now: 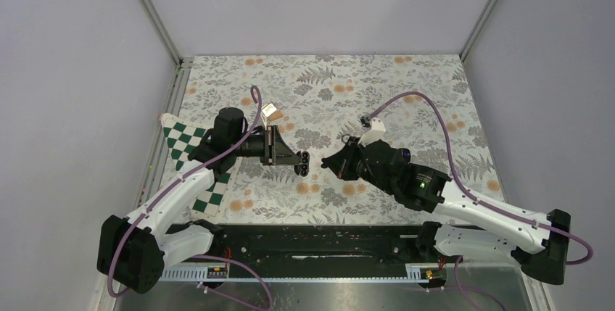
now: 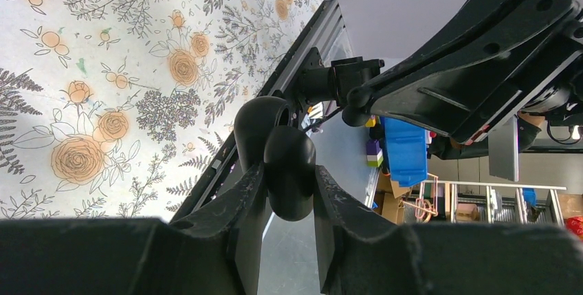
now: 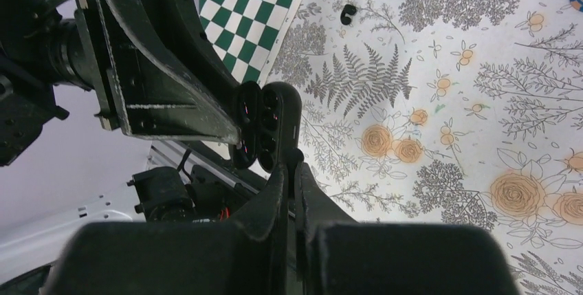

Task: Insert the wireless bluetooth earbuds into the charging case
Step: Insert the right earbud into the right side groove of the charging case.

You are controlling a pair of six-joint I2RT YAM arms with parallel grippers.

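My left gripper point(image 1: 302, 160) is shut on the charging case point(image 1: 304, 159), a black pebble held above the floral mat. In the left wrist view the fingers point(image 2: 237, 202) clamp the case point(image 2: 289, 168) from both sides. The right wrist view shows the case point(image 3: 265, 126) open, its wells facing my right gripper point(image 3: 290, 171). My right gripper point(image 1: 325, 165) is shut on a tiny black rounded earbud point(image 3: 293, 156) at its tips, just short of the case. A second earbud point(image 3: 348, 12) lies on the mat near the checkerboard.
A green-and-white checkerboard point(image 1: 187, 153) lies at the mat's left, under the left arm, and shows in the right wrist view point(image 3: 256, 7). A small tan piece point(image 1: 271, 111) lies behind the left gripper. The black rail point(image 1: 312, 242) runs along the near edge.
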